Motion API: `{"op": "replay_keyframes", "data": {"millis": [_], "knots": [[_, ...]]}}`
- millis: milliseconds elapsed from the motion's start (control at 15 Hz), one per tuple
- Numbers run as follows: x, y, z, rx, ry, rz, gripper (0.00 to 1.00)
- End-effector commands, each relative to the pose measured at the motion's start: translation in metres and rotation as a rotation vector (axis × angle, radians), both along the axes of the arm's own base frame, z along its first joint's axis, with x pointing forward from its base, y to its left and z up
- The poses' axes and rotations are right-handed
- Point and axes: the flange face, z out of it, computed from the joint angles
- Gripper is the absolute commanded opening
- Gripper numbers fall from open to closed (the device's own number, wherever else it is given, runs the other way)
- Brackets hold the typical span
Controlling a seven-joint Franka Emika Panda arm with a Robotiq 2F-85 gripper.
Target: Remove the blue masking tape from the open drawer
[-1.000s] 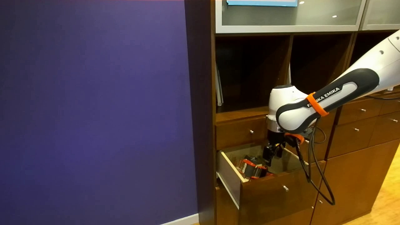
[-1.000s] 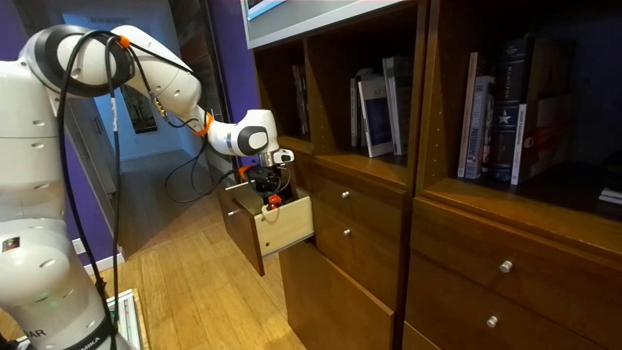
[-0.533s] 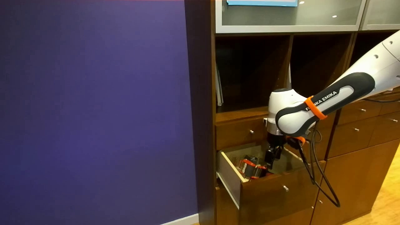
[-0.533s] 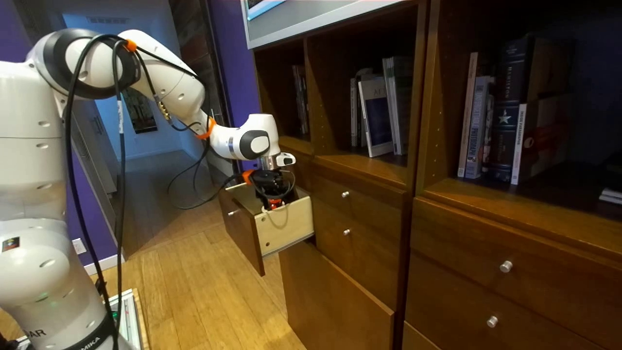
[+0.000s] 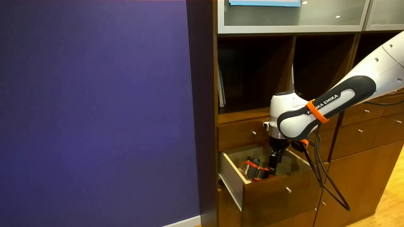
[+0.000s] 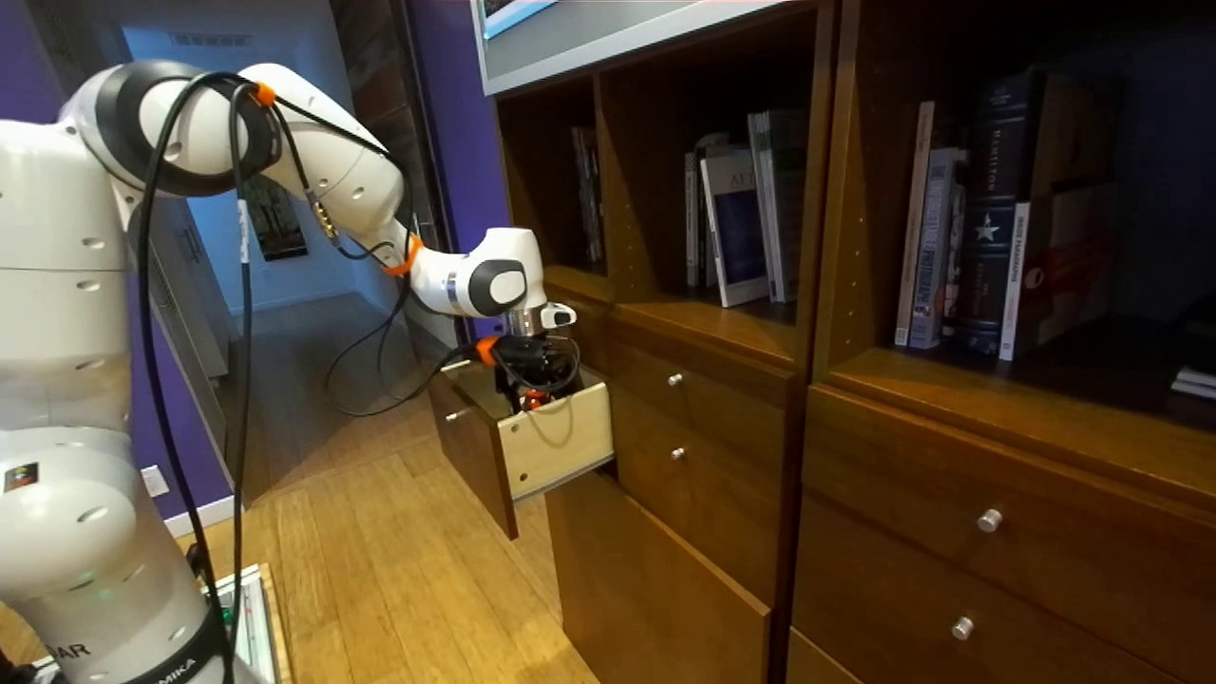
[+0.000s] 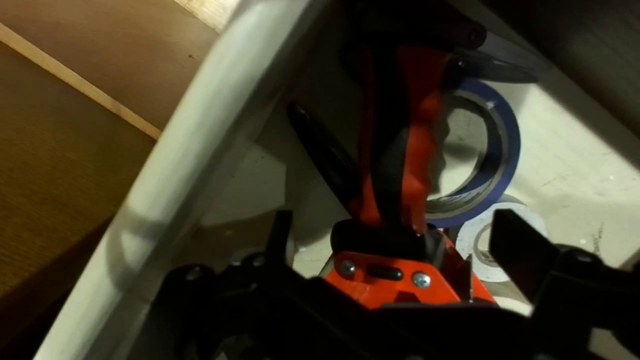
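The blue tape (image 7: 509, 142) lies in our open drawer (image 6: 560, 442)
We see the gripper (image 7: 392, 220) pointing down into the drawer, its jaws apart; in the wrist view a red-and-black tool (image 7: 387, 165) shows between them. The tool hides part of the blue tape, and a smaller white roll (image 7: 532, 220) sits just beside the tape.

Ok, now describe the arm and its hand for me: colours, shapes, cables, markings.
The arm is white and rounded with dark panels; FRANKA EMIKA lettering is partly covered by an orange strap. Black cables hang in loops along it. A silver collar stands between arm and hand; the hand is black, with two blunt, blocky fingers.
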Motion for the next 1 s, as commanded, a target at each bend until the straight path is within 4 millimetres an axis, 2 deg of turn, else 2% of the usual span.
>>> {"op": "replay_keyframes", "data": {"millis": [0,533,800,867,933], "knots": [[-0.004,0.010,-0.005,0.014,0.018,0.052,1.00],[-0.020,0.032,-0.006,0.038,0.040,0.105,1.00],[-0.022,0.040,-0.006,0.022,0.009,0.055,1.00],[-0.014,0.037,-0.008,0.022,0.027,0.082,1.00],[-0.015,0.039,-0.008,0.023,0.026,0.073,1.00]]}}
